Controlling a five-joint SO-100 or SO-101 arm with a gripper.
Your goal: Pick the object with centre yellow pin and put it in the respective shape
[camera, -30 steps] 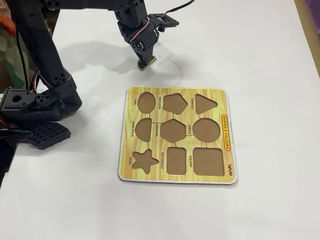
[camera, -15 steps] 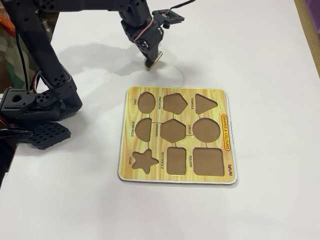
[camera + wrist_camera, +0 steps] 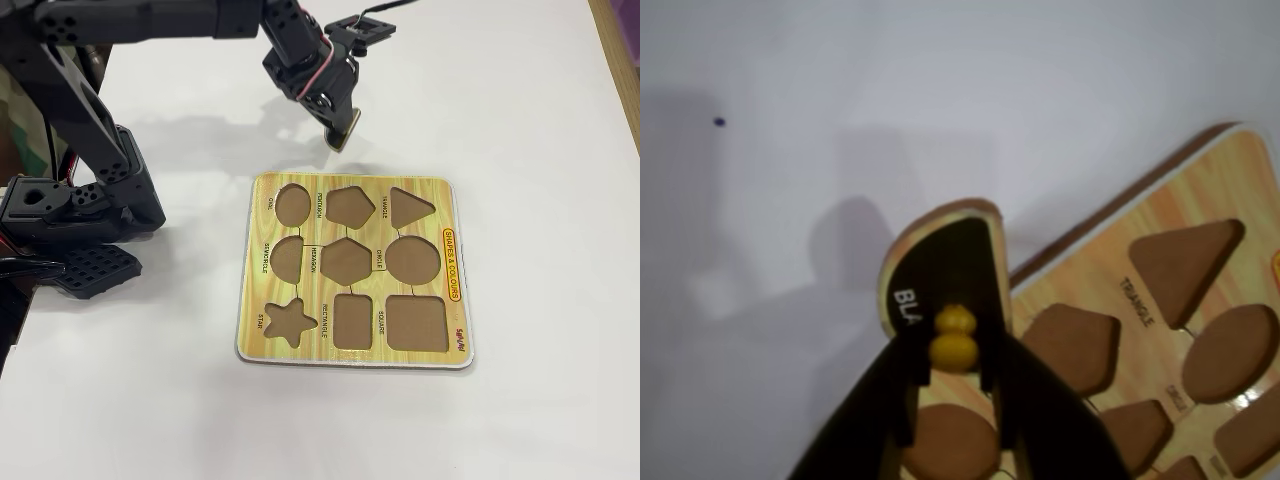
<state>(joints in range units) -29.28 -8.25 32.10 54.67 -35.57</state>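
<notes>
Holding the small flat black semicircle wooden piece with a tan rim (image 3: 940,270) by its round yellow knob (image 3: 955,348), the black two-finger claw (image 3: 952,385) was closed narrow, one finger on each side of the knob in the wrist view. The piece was lifted off the white table (image 3: 540,110); in the fixed view it (image 3: 345,130) hung tilted under the claw (image 3: 340,125), in the air above the bare table and just beyond the far edge of the yellow wood-grain shape board (image 3: 450,300).

The board lay flat below the claw and toward the camera. All its brown cutouts looked empty. The brown semicircle-shaped cutout (image 3: 287,259) was in the middle row at the left side of the board in the fixed view, well apart from the claw and nearer to the camera. The oval cutout (image 3: 292,204) lay between the claw and this target. In the wrist view the triangle cutout (image 3: 1185,265) and its label were to the right of the held piece; the target itself could not be identified there with certainty.

As a judgement, the picking step was done and the carrying step was at its beginning. What was left: to bring the piece over the semicircle cutout, to turn it so the straight side matches, to lower it in and to let it go.
</notes>
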